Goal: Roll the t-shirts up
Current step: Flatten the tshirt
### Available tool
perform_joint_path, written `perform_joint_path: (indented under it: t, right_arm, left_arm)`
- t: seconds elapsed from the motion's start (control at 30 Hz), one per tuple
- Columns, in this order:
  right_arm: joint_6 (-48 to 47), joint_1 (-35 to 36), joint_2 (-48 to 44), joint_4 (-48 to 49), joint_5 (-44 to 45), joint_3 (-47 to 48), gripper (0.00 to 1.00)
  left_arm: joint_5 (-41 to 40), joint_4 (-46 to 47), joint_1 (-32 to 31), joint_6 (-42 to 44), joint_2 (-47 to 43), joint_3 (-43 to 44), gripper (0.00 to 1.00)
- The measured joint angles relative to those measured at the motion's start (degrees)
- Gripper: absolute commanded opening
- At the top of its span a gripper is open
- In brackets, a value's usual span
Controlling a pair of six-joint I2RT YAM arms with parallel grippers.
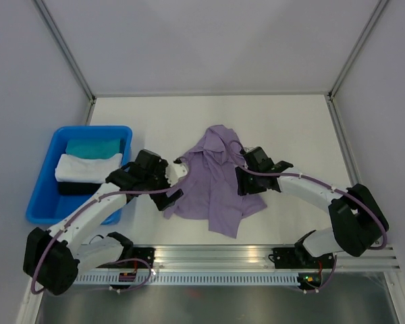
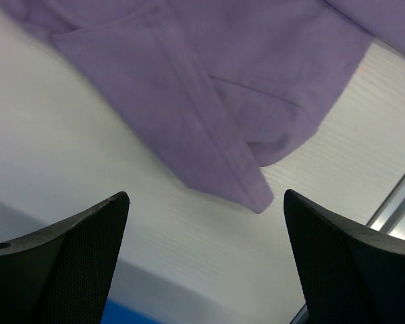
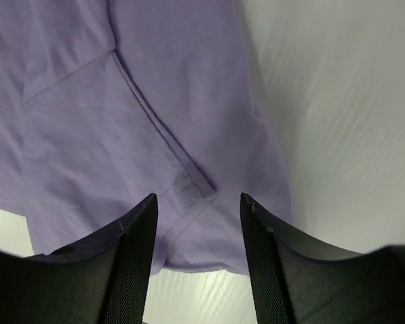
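top external view: at the far left a blue bin (image 1: 40, 196) is sitting on the table (image 1: 290, 128), holding a teal cloth (image 1: 94, 146) and a white cloth (image 1: 88, 167).

the left arm (image 1: 88, 209) is rising from its base at the near left and stretching up and to the right, low over the table, with its wrist turned toward the middle. the left gripper (image 1: 177, 181) is sitting just at the left edge of the t-shirt (image 1: 212, 182). in the left wrist view the left gripper (image 2: 206, 196) is standing wide, both fingers (image 2: 74, 256) far apart and nothing between them. a pointed corner of the t-shirt (image 2: 209, 115) is lying on the table just ahead of the fingertips, apart from them.

the t-shirt is lying crumpled in the middle of the table, between the two grippers, its near edge close to the metal rail (image 1: 216, 256).

the right arm (image 1: 324, 192) is bending out to the right from its base, then reaching back left toward the middle. the right gripper (image 1: 240, 181) is hovering over the right side of the t-shirt. in the right wrist view the right gripper (image 3: 197, 197) is standing partly open, narrower than the left one, its fingers (image 3: 131, 256) straddling a stitched hem of the t-shirt (image 3: 121, 135). the fabric is lying flat and unpinched between them. whether the tips are touching the cloth i cannot tell.
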Motion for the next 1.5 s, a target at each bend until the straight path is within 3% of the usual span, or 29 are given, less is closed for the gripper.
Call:
perform_joint_path:
  t: [0.13, 0.27, 0.37, 0.4, 0.47, 0.5, 0.53, 0.6, 0.63, 0.67, 0.87, 1.0, 1.1, 1.23, 1.3, 1.37, 1.5]
  right_arm:
    - [1.18, 0.0, 1.46, 3.21, -1.75, -2.14, 0.57]
    - [2.08, 0.0, 4.02, 6.12, -2.49, -2.67, 0.51]
    - [2.4, 0.0, 5.05, 7.61, -3.21, -2.84, 0.38]
    - [2.49, 0.0, 5.07, 7.98, -3.32, -2.93, 0.28]
    - [2.73, 0.0, 4.96, 9.01, -3.48, -3.04, 0.18]
    - [2.89, 0.0, 4.9, 9.51, -3.61, -3.08, 0.1]
    - [3.08, 0.0, 4.74, 9.81, -3.67, -3.08, 0.0]
    - [3.21, 0.0, 3.98, 9.9, -3.65, -3.08, 0.0]
    - [3.32, 0.0, 3.52, 9.86, -3.63, -3.06, 0.0]
    - [3.32, 0.0, 2.91, 9.62, -3.58, -2.95, 0.0]
    - [2.51, -0.22, -2.56, 4.57, -0.68, 3.08, 0.0]
    - [0.42, -3.98, -4.35, 2.56, 1.29, 12.59, 0.0]
    - [-1.22, -9.27, -1.9, 1.4, 2.34, 21.53, 0.0]
    - [-2.91, -12.85, 8.5, 1.16, 6.67, 37.35, 0.0]
    - [-3.26, -12.92, 14.47, 0.98, 8.02, 44.19, 0.24]
    - [-3.48, -12.81, 21.14, 0.48, 9.51, 50.69, 0.65]
    - [-4.9, -12.72, 33.99, -5.2, 12.68, 64.11, 0.71]
  left_arm:
    - [-2.01, 0.35, -8.22, -0.04, 7.02, 1.44, 1.0]
    - [-6.45, 3.37, -8.55, -0.13, 14.6, 2.45, 1.0]
    - [-8.46, 5.14, -8.55, -0.7, 20.59, 3.43, 1.0]
    - [-8.79, 5.68, -8.55, -0.9, 22.51, 3.67, 0.98]
    - [-8.98, 6.29, -8.5, -1.38, 25.38, 3.74, 0.9]
    - [-8.98, 6.32, -8.48, -1.57, 26.16, 3.74, 0.84]
    - [-8.9, 6.32, -8.5, -1.77, 27.1, 3.74, 0.69]
    - [-8.24, 6.23, -8.5, -2.4, 27.78, 3.82, 0.5]
    - [-8.17, 6.29, -8.5, -2.45, 27.8, 3.91, 0.19]
    - [-7.8, 6.27, -8.48, -2.78, 27.85, 3.96, 0.03]
    - [-6.58, 5.64, -8.41, -2.69, 26.43, 3.91, 0.02]
    - [-5.46, 3.89, -8.37, -0.61, 19.76, 2.54, 0.02]
    - [-3.26, 1.31, -8.37, 1.88, 14.1, 1.79, 0.02]
    - [1.97, -2.58, -8.39, 4.9, 8.66, 1.18, 0.02]
    - [5.73, -4.72, -8.39, 6.14, 6.8, 1.11, 0.02]
    - [8.76, -6.1, -8.39, 6.95, 5.42, 1.11, 0.02]
    - [14.58, -7.72, -8.5, 8.07, 4.39, 1.16, 0.03]
